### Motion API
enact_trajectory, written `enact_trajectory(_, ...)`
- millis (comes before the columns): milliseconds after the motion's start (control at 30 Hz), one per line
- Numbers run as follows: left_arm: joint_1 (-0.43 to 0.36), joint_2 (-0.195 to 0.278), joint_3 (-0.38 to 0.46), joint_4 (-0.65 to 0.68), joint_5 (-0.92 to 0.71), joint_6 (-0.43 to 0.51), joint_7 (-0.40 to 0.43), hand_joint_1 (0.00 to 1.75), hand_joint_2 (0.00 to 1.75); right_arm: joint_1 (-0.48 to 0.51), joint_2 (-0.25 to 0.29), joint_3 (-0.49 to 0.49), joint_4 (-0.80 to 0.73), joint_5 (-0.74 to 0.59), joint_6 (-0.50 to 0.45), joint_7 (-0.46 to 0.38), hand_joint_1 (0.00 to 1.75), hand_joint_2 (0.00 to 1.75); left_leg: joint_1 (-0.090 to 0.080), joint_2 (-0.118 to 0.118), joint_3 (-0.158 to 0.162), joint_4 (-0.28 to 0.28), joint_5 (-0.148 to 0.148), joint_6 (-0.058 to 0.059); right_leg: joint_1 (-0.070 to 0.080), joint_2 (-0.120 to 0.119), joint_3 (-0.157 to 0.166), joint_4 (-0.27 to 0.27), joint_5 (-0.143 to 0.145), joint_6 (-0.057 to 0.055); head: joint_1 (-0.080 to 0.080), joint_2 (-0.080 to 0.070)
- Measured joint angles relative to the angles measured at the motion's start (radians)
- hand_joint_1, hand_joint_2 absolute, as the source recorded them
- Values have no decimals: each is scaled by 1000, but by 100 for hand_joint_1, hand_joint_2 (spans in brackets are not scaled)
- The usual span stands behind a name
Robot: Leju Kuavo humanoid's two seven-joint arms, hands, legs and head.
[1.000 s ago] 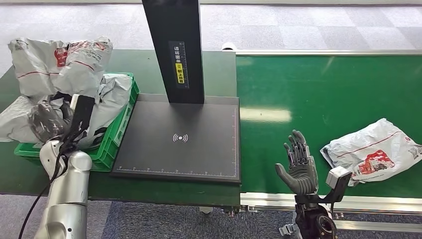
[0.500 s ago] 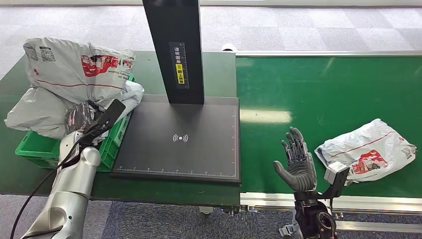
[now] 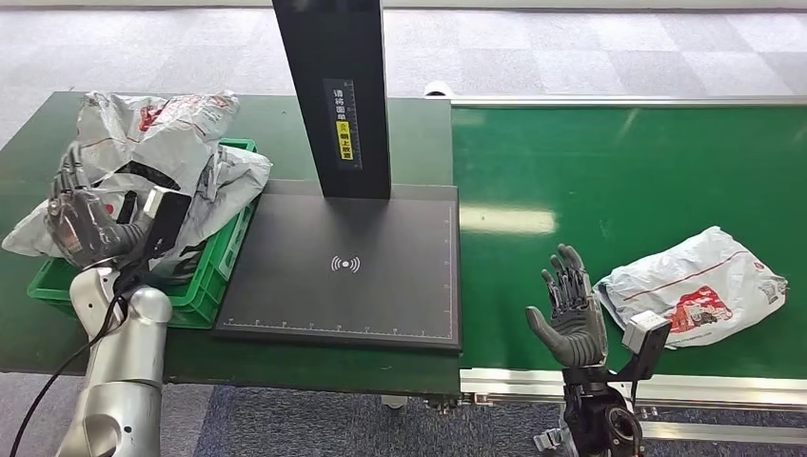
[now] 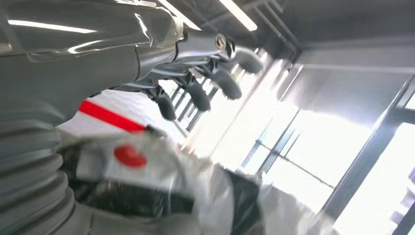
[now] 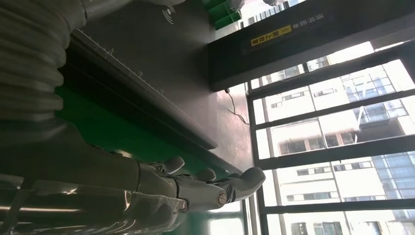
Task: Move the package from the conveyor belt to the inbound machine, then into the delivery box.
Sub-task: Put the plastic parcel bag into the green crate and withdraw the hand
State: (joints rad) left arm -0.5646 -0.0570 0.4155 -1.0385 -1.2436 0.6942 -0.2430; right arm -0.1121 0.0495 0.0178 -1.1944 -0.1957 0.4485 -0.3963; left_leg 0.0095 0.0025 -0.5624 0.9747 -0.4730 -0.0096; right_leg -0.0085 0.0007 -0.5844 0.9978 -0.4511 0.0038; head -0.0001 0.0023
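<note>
A grey-white package [image 3: 692, 288] with red print lies on the green conveyor belt [image 3: 619, 171], just right of my right hand [image 3: 569, 312]. That hand stands upright near the belt's front edge, fingers apart, holding nothing; its fingers [image 5: 195, 188] hang over the belt. My left hand [image 3: 84, 214] is over the green delivery box [image 3: 214, 271], fingers spread, resting against the heap of packages [image 3: 162, 133] there. From the left wrist, its straight fingers [image 4: 195, 93] stretch above a crumpled package [image 4: 147, 171]. The black inbound machine plate [image 3: 347, 267] is bare.
The machine's black column [image 3: 335, 95] rises at the back of the plate, between box and belt. The box is piled above its rim with several grey packages spilling over the left side. A metal rail [image 3: 704, 386] edges the belt's front.
The package that my left hand held up over the box has dropped onto the heap, and the hand has moved left with fingers spread. The belt package has crept left toward my right hand.
</note>
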Motion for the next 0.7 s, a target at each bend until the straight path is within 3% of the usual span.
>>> enact_trajectory(233, -10, -125, 204, -164, 57, 0, -293, 0, 175, 5, 0, 3, 0, -5, -5, -13, 0, 175, 0, 0, 0, 0, 0, 0, 0, 0, 0, 0, 0, 0, 0, 0)
enact_trajectory(433, -23, -199, 291, -246, 179, 0, -437, 0, 175, 5, 0, 6, 0, -9, -6, -22, 0, 175, 0, 0, 0, 0, 0, 0, 0, 0, 0, 0, 0, 0, 0, 0)
enact_trajectory(567, 6, -219, 227, -310, 349, -1, -453, 0, 175, 4, -1, 10, 1, -17, -5, -33, 0, 175, 0, -1, 0, 0, 0, 0, 0, 0, 0, 0, 0, 0, 0, 0)
enact_trajectory(700, 59, -212, 53, -335, 489, -4, -426, 0, 175, 0, -4, 11, 2, -33, 1, -36, 0, 175, 0, -2, -1, 0, 0, 0, 0, -1, 0, 0, 0, 0, 0, 0)
